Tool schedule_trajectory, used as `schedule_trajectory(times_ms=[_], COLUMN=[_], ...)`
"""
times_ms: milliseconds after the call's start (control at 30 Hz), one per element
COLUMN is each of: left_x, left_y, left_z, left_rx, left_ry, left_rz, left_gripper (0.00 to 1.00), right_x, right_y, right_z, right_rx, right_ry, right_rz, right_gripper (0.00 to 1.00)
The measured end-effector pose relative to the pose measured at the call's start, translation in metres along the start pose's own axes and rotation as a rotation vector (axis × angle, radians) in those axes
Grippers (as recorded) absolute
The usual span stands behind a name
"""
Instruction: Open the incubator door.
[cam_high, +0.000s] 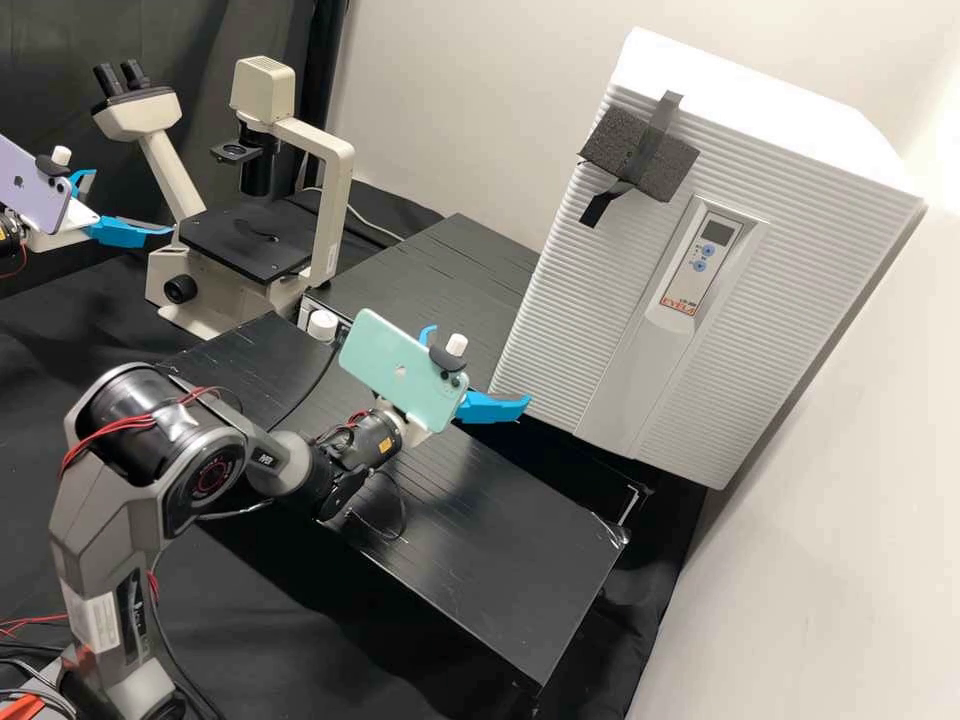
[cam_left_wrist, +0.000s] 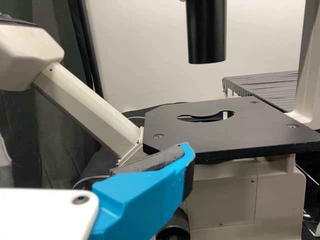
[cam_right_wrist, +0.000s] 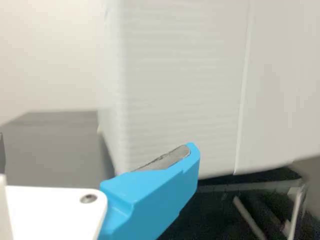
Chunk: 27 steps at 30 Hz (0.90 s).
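The right gripper (cam_high: 480, 366) is in the middle of the high view, its fingers wide apart with nothing between them. One blue fingertip is close to the lower left corner of the white ribbed incubator (cam_high: 560, 330); whether they touch I cannot tell. The incubator's front looks closed, with a dark foam block (cam_high: 640, 155) taped near its top. In the right wrist view, the incubator (cam_right_wrist: 180, 90) stands beyond the right gripper (cam_right_wrist: 97, 150). By the microscope, the left gripper (cam_high: 134, 202) is open and empty; its wrist view shows the left gripper (cam_left_wrist: 95, 150) before the microscope stage (cam_left_wrist: 220, 135).
A cream microscope (cam_high: 325, 160) stands at the back left. The black bench top (cam_high: 500, 540) runs under the right arm to the incubator, with a dark gap below the incubator's front edge. A white wall (cam_high: 800, 600) borders the right side.
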Motion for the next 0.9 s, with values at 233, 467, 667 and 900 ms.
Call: schedule_trajectory(times_ms=[233,467,667,900], left_x=[0.000,0.000,0.000,0.000], left_y=[0.000,0.000,0.000,0.000], left_z=[0.000,0.000,0.000,0.000], left_rx=[0.000,0.000,0.000,0.000], left_ry=[0.000,0.000,0.000,0.000], left_rz=[0.000,0.000,0.000,0.000], left_gripper=[1.00,1.00,1.00,1.00], right_x=[0.016,0.030,0.035,0.039], right_y=[0.030,0.051,0.067,0.081], right_z=[-0.028,-0.040,-0.040,-0.044], right_rx=[-0.006,-0.032,-0.040,-0.045], right_ry=[0.065,0.076,0.063,0.069], right_rz=[0.076,0.114,0.151,0.187], right_gripper=[1.00,1.00,1.00,1.00])
